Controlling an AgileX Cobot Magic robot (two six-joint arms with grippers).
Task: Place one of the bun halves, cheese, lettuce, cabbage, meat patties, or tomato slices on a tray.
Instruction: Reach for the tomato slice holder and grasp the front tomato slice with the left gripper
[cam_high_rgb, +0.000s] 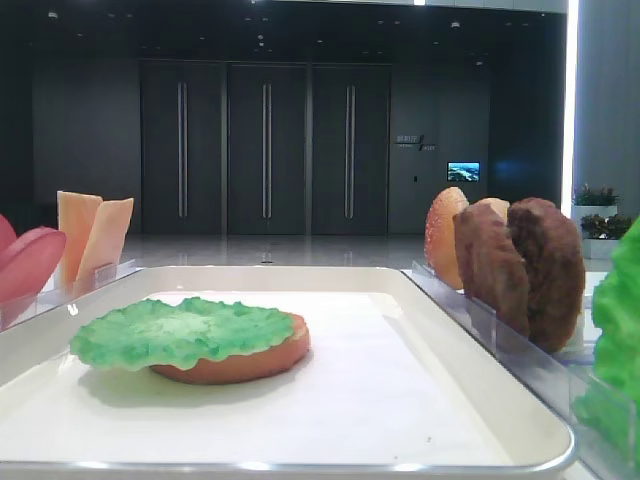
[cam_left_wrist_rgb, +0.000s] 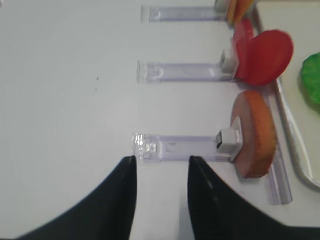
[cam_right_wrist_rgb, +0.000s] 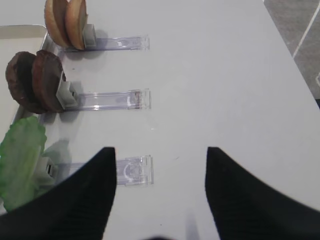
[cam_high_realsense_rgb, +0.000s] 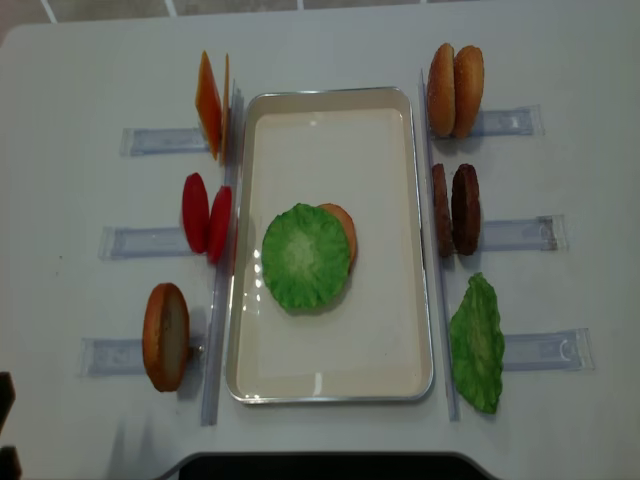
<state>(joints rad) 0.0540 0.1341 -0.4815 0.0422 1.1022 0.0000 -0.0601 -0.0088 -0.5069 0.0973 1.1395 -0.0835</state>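
The white tray (cam_high_realsense_rgb: 330, 110) holds a round ruffled green leaf (cam_high_realsense_rgb: 305, 257), lettuce or cabbage, lying on a flat bun half (cam_high_realsense_rgb: 346, 226). My left gripper (cam_left_wrist_rgb: 161, 159) hangs open over the bare table, at the near end of the clear holder whose far end carries a bun half (cam_left_wrist_rgb: 255, 135). Beyond it stand tomato slices (cam_left_wrist_rgb: 265, 57) and cheese (cam_high_realsense_rgb: 210, 105). My right gripper (cam_right_wrist_rgb: 160, 150) is part open and empty over the table. Left of it in the right wrist view stand an upright lettuce leaf (cam_right_wrist_rgb: 20, 160), meat patties (cam_right_wrist_rgb: 35, 80) and two bun halves (cam_right_wrist_rgb: 65, 22).
Narrow clear plastic holders (cam_high_realsense_rgb: 135, 241) line both long sides of the tray, three per side, each reaching outward across the white table. A dark part of the robot (cam_high_realsense_rgb: 320, 467) sits at the table's front edge.
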